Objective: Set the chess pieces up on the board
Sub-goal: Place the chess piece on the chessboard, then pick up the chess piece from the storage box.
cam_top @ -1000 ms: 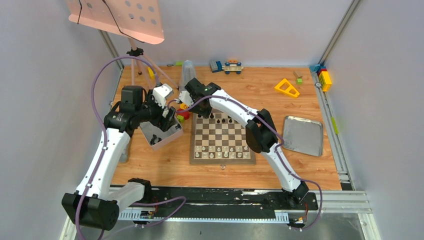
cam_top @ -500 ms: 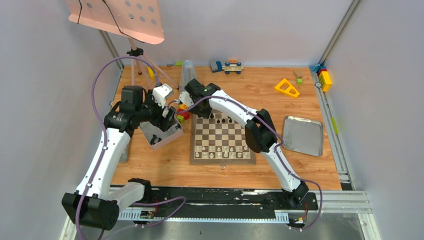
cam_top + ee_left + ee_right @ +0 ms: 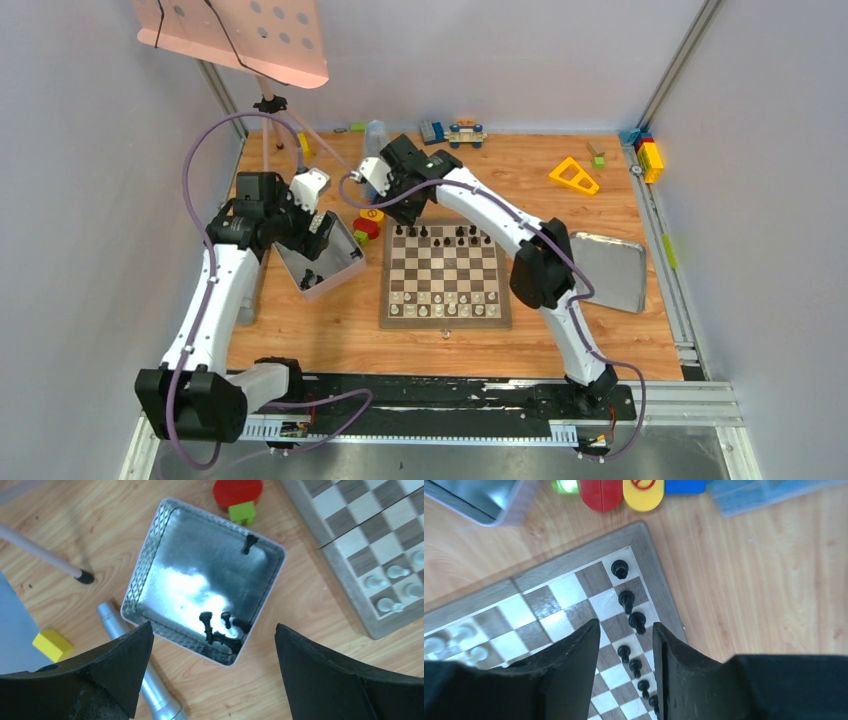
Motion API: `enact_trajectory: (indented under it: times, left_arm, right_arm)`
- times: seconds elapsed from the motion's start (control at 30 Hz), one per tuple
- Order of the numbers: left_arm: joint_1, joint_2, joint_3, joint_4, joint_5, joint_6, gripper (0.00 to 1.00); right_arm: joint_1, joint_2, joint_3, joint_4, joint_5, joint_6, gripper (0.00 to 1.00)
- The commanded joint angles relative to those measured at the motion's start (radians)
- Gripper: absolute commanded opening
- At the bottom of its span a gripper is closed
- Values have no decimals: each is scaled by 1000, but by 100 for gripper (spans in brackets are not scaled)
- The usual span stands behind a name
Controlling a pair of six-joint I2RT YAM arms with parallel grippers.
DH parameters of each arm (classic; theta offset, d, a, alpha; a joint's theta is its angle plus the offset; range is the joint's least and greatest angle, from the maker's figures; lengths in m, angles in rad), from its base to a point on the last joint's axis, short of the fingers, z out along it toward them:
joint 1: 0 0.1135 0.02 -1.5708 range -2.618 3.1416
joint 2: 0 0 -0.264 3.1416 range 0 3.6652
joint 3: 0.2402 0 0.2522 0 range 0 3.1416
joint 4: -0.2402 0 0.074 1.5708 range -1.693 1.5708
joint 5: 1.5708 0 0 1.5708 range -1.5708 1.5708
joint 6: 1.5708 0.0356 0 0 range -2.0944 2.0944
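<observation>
The left hand (image 3: 212, 630) hangs over a square metal tin (image 3: 150, 565) on the desk (image 3: 310, 610). Its two fingers are spread wide with nothing between them. A few black pieces (image 3: 224, 630) lie in the tin, bunched in one corner so closely that they cannot be counted, and one more lies apart by the opposite wall. A metal tube (image 3: 111, 616) beside the tin runs under the left finger and is partly hidden. A red block (image 3: 237, 491), cut off at the top of the view, and a green block (image 3: 242, 512) sit between the tin and the board (image 3: 350, 535).

The right hand (image 3: 625, 626) hovers above the board's far left corner, its fingers parted around an empty gap. Other black pieces stand on the squares by that corner, and the last of them slip behind the right finger. The white pieces (image 3: 454, 642) at the left edge of this view are only a blur.

From above, the white pieces stand in the board's two near rows, while the far side is only partly filled. The right arm's elbow stands in front of the board's right edge and the left side of a grey tray (image 3: 615, 265). A tiny thing lies just off the board's near edge, too small to name.
</observation>
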Motion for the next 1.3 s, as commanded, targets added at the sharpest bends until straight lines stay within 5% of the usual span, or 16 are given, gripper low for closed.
enact_trajectory:
  times: [0.0,0.53,1.27]
  left_arm:
    - [35,71,11,-44,-88,87,98]
    - [39,469,25,-43,-188,195,71]
    - [39,624,-47,51,-224,185,41]
  right_arm:
    - [-23,-216,-31,86,-146,65,45]
    - [-85,-440,-355,156,-195,108,42]
    - [-111,-478,-465,170,-240,126,35]
